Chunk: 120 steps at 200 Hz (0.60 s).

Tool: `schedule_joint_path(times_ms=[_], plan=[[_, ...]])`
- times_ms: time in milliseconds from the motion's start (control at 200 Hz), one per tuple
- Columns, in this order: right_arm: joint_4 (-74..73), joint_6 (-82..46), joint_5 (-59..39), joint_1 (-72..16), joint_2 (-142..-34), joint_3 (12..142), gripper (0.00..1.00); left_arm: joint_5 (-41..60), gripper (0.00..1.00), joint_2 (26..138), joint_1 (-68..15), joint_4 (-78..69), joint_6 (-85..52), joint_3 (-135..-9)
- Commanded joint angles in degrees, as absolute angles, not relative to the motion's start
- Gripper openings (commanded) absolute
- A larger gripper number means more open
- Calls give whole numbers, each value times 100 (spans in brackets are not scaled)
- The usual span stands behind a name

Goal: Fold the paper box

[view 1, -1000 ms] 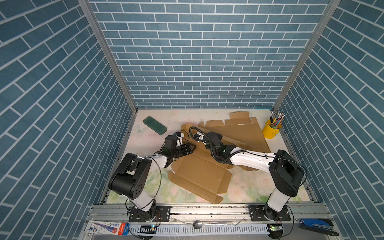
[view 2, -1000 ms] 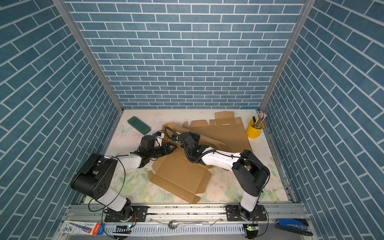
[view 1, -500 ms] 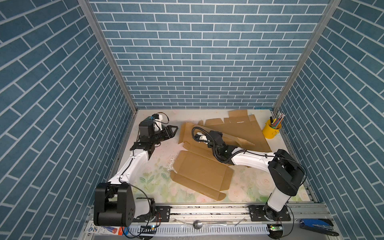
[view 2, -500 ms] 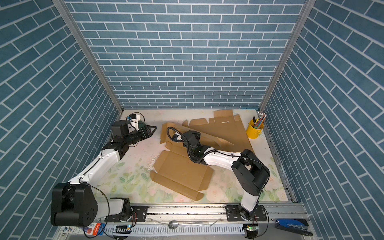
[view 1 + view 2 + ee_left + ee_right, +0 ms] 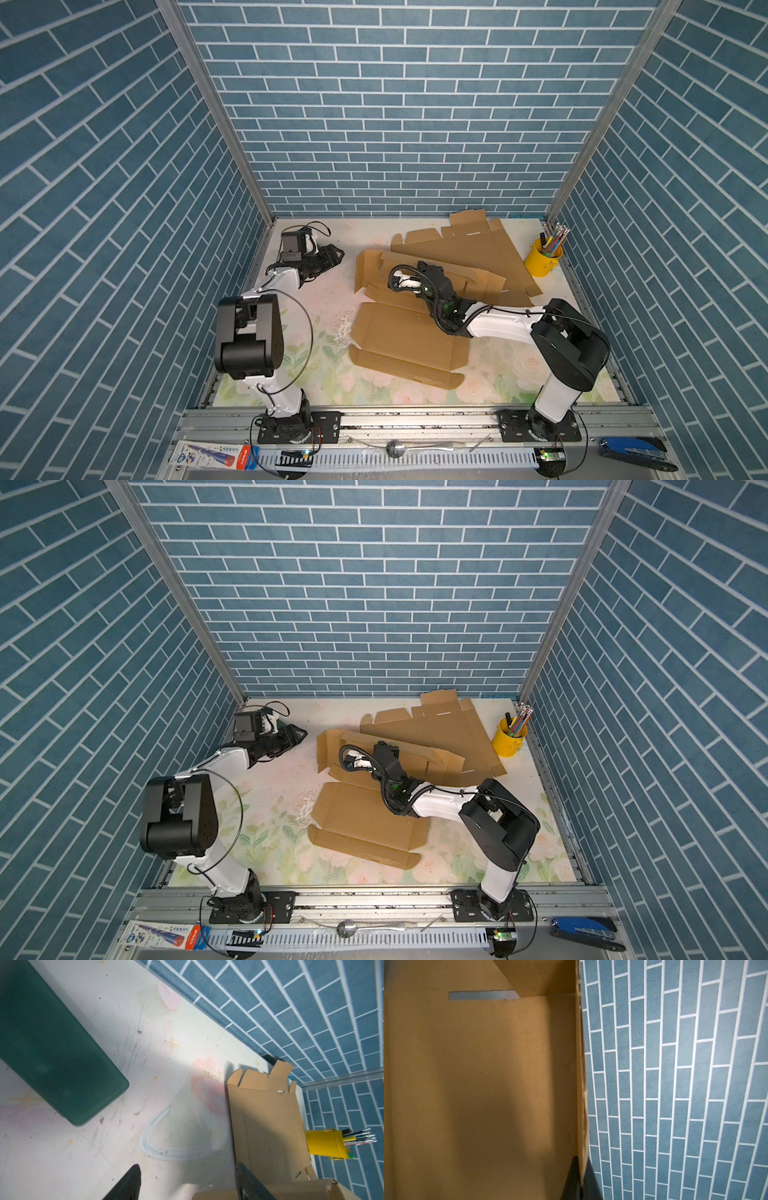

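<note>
Left gripper (image 5: 187, 1167): jaws well apart, holding nothing | right gripper (image 5: 580, 1164): clamped on paper box (image 5: 477, 1084) edge

Both top views look down from the front, sharing the whole surface (image 5: 311, 374); wrist views sit close, left over it, right against the box (image 5: 477, 1084).
</note>
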<state>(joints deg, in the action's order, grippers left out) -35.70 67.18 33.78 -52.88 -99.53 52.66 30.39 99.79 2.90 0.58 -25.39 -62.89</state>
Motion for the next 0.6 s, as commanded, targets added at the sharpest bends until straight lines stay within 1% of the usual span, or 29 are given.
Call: schedule_joint_path(times_ms=[0,200,420,595], plan=[[-4069,6858,3371,-5402,-9975,5030,0,3351,72,10130,229,227,-2057,-6609],[-4611,6908,3699,-5627,-10085,4779,0,3527,70,10326,22,856,-1402,-6810],[-4456,6760,3598,-5626,-10048,4719,0,3564,70,10406,-255,1409,-407,-6855],[-4312,6655,3525,-5627,-9986,4720,0,3895,71,10077,-281,1512,137,-6681]])
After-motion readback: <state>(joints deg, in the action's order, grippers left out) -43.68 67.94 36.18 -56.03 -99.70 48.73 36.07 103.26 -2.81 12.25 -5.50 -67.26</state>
